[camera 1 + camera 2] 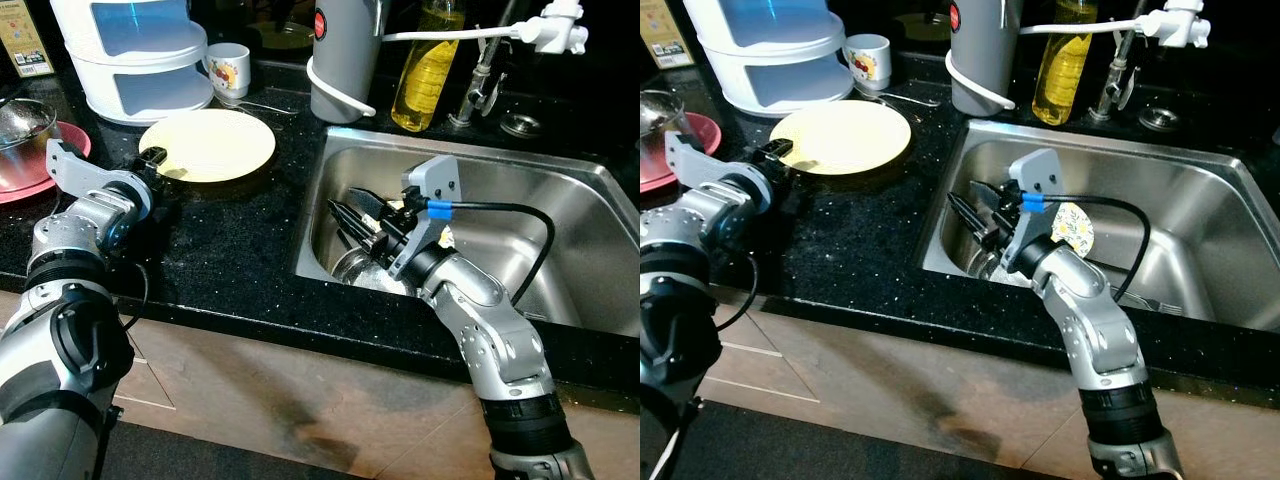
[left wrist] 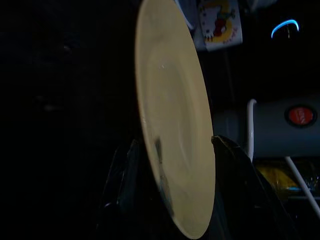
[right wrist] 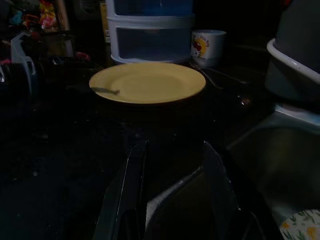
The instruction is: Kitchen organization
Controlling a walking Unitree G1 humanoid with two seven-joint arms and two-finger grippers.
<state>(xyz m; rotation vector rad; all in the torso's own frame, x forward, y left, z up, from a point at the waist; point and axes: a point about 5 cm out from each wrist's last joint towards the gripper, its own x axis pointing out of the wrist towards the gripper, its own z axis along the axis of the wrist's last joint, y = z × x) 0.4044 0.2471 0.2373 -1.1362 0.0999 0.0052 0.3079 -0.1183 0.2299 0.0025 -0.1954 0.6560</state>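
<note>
Left gripper (image 1: 160,165) fingers are open around the yellow plate (image 1: 208,143) rim on the bench; right gripper (image 1: 352,222) fingers, parted and empty, hover above the sink (image 1: 560,180); next probably lift the plate

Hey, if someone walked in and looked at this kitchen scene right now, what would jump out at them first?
Probably the yellow plate on the black counter, with the left gripper open at its left rim. Next, the right gripper held above the steel sink over a glass item too dim to identify. Behind stand a white tiered container, a cartoon mug and a bottle of yellow oil.
</note>
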